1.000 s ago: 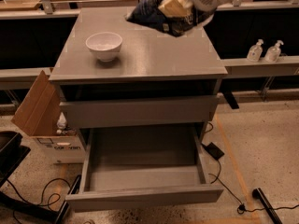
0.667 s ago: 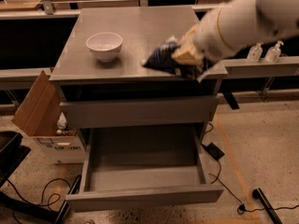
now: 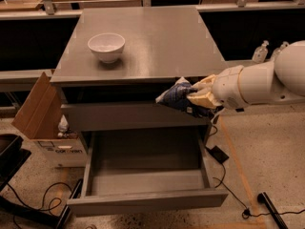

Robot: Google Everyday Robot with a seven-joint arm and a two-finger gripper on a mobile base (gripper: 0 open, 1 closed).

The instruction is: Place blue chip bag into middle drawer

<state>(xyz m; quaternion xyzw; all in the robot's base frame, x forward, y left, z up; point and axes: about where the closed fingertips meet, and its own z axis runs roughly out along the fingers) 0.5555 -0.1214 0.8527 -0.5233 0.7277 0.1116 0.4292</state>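
The blue chip bag point(image 3: 175, 96) is a crinkled dark-blue bag with white markings, held in the air in front of the cabinet's upper drawer front. My gripper point(image 3: 198, 98), with tan fingers on a white arm coming in from the right, is shut on the bag's right end. The bag hangs above the right rear part of the open middle drawer point(image 3: 145, 180), a wide shallow grey drawer pulled out toward the camera, with nothing in it.
A white bowl point(image 3: 106, 46) stands on the grey cabinet top point(image 3: 157, 42) at the left. A cardboard box point(image 3: 40, 113) leans left of the cabinet. Cables point(image 3: 228, 185) lie on the floor at the right. Bottles point(image 3: 261, 52) stand at the back right.
My gripper has carried the bag down and forward, from above the cabinet top's back right to in front of the cabinet, above the open drawer.
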